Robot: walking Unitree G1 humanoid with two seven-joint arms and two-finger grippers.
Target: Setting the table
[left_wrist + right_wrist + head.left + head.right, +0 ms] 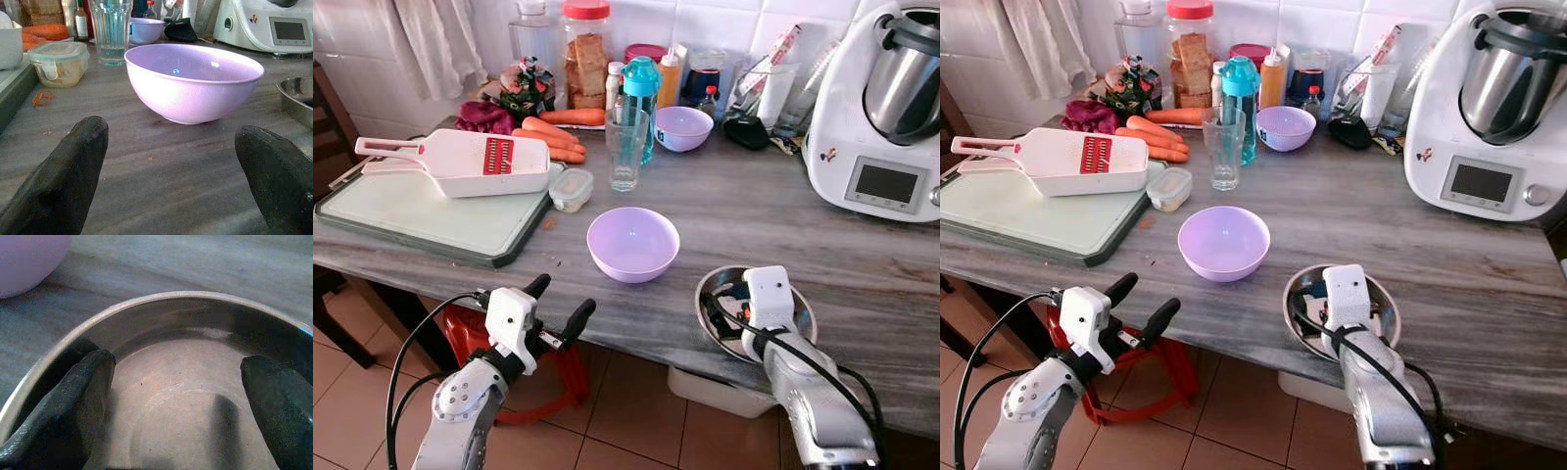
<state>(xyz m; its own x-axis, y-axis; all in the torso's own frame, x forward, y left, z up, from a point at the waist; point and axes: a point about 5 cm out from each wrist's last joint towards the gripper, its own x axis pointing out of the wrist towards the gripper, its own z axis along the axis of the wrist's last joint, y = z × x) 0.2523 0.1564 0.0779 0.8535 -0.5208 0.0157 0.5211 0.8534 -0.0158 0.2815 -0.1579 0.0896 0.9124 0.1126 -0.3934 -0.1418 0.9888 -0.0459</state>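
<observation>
Shallow round steel dish [713,294] sits on the grey wood-grain counter [822,245], near its front edge, to the right of the lilac plastic bowl [632,243]. Right gripper [178,396] is down inside the dish, fingers spread wide apart, both tips within the rim and closed on nothing. In the right wrist view the dish's curved wall runs behind both fingertips [85,382]; whether the tips touch the dish floor cannot be told.

Lilac bowl stands upright, nearer the middle of the counter, apart from the dish. Left gripper [558,305] hangs at the counter's front edge, low and just in front of the lilac bowl, fingers open, holding nothing. Left wrist view looks along the countertop at that bowl between the two black tips.

Farther back: clear ribbed drinking glass [626,147], upright, with a teal water bottle [640,93] just behind it. Small lidded plastic tub [571,189] beside the green-edged cutting board [411,211]. White slicer with red blade insert [460,160] lies on the board. Orange carrots [553,137] near the board's far corner. Second lilac bowl [682,127] near the tiled wall. White and steel kitchen machine [876,108] at the right end. Red stool [470,333] on the tiled floor under the counter.
</observation>
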